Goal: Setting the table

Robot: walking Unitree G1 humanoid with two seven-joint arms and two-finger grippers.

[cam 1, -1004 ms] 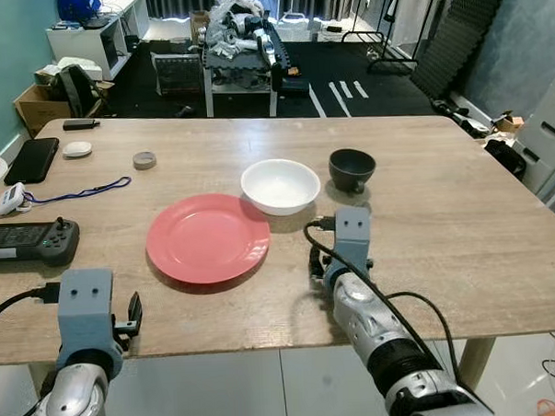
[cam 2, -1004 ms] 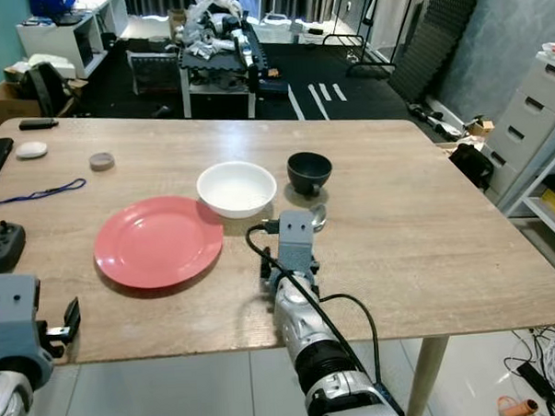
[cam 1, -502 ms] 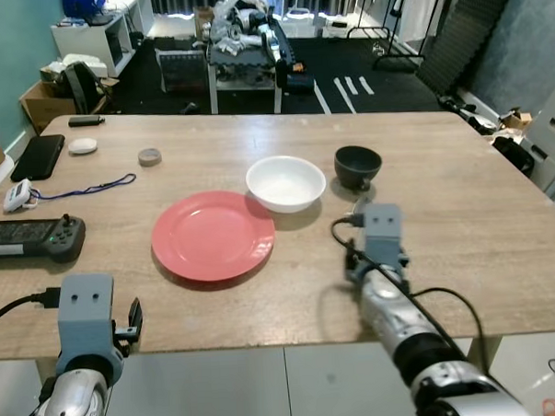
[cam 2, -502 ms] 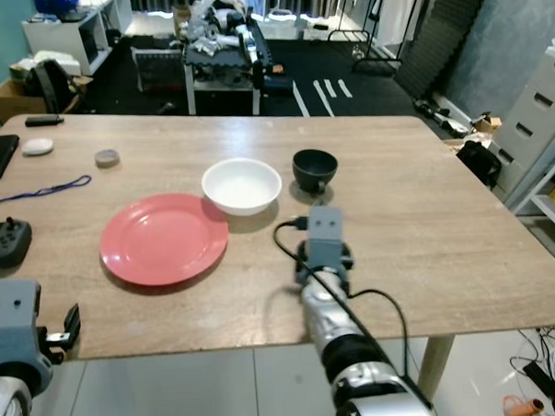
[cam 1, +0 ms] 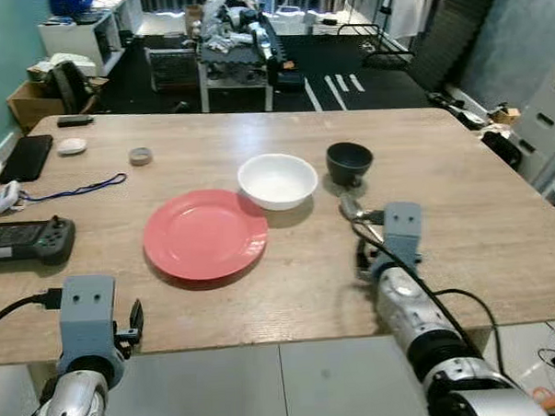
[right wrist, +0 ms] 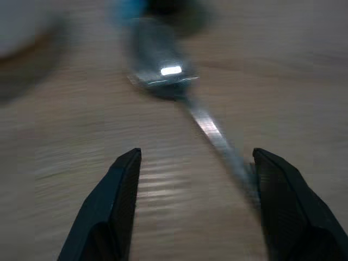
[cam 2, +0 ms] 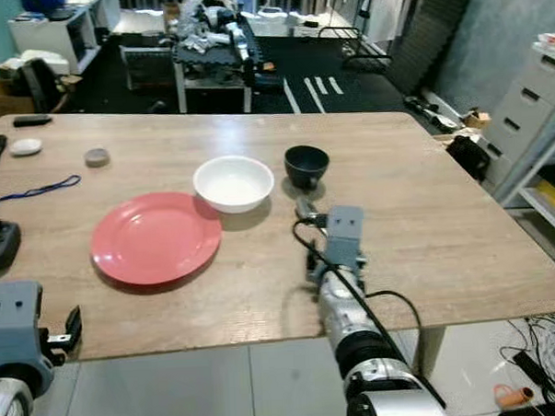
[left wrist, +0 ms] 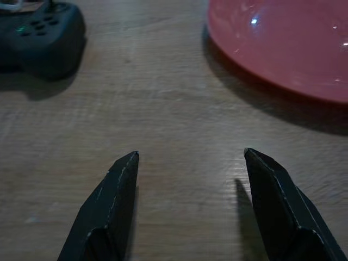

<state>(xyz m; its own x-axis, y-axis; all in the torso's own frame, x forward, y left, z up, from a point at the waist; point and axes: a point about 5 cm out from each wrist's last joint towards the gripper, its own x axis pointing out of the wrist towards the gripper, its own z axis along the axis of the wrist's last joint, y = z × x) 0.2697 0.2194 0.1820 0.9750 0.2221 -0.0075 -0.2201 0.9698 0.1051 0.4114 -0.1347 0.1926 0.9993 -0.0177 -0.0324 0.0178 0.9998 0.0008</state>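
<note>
The right gripper (right wrist: pixel 190 212) hovered low over the table (cam 1: pixel 461 191) with its fingers spread wide and empty, aimed at a metal spoon (right wrist: pixel 179 92) lying flat just ahead of the tips — its handle ran back toward one finger, its bowl pointed away toward the dark cup (cam 1: pixel 349 162). The wrist picture was blurred, so the exact gap was hard to judge. The step in hand looked like picking up the spoon; the next move probably called for lowering until the fingers straddled the thin handle, then closing.

Beyond the spoon and to the gripper's left sat the white bowl (cam 1: pixel 277 180), and further left the red plate (cam 1: pixel 205 234). Bare wood lay to the gripper's right. The left gripper (left wrist: pixel 190 206) rested open near the table's near edge, the plate ahead of it and a black controller (left wrist: pixel 41 32) off to one side.
</note>
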